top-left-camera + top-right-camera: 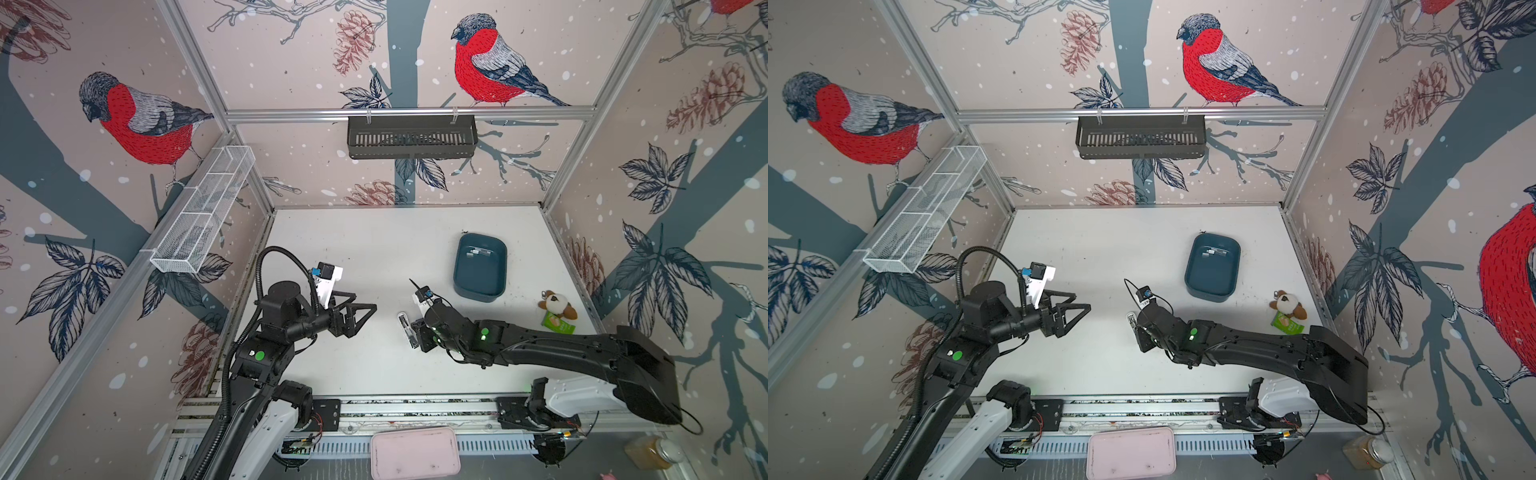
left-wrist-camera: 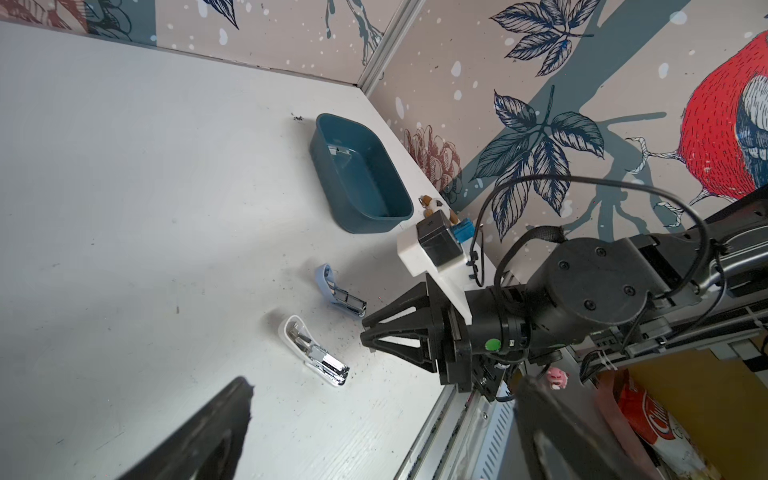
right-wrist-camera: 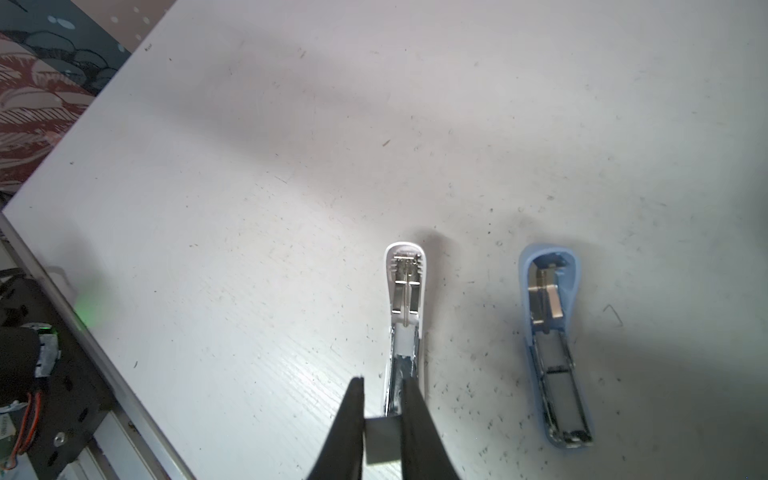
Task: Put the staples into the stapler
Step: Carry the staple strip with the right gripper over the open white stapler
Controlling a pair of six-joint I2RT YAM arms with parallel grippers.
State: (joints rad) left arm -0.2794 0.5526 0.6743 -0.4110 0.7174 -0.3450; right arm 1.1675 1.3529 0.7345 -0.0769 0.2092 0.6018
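Note:
Two staplers lie opened flat on the white table, a white stapler (image 3: 407,286) and a blue stapler (image 3: 550,332), side by side. In a top view only the white stapler (image 1: 405,328) shows; my right arm covers the blue one. My right gripper (image 3: 383,382) is shut on a short grey strip of staples (image 3: 382,446), held well above the table by the near end of the white stapler's metal channel. From the left wrist view the right gripper (image 2: 362,331) hangs beside the white stapler (image 2: 311,353). My left gripper (image 1: 365,301) is open and empty, off to the left of the staplers.
A dark teal tub (image 1: 478,293) stands behind the right arm with small pale bits in it. A plush toy (image 1: 557,305) and a green packet (image 1: 559,326) sit at the right wall. A pink tray (image 1: 415,453) lies beyond the front rail. Baskets hang on the walls.

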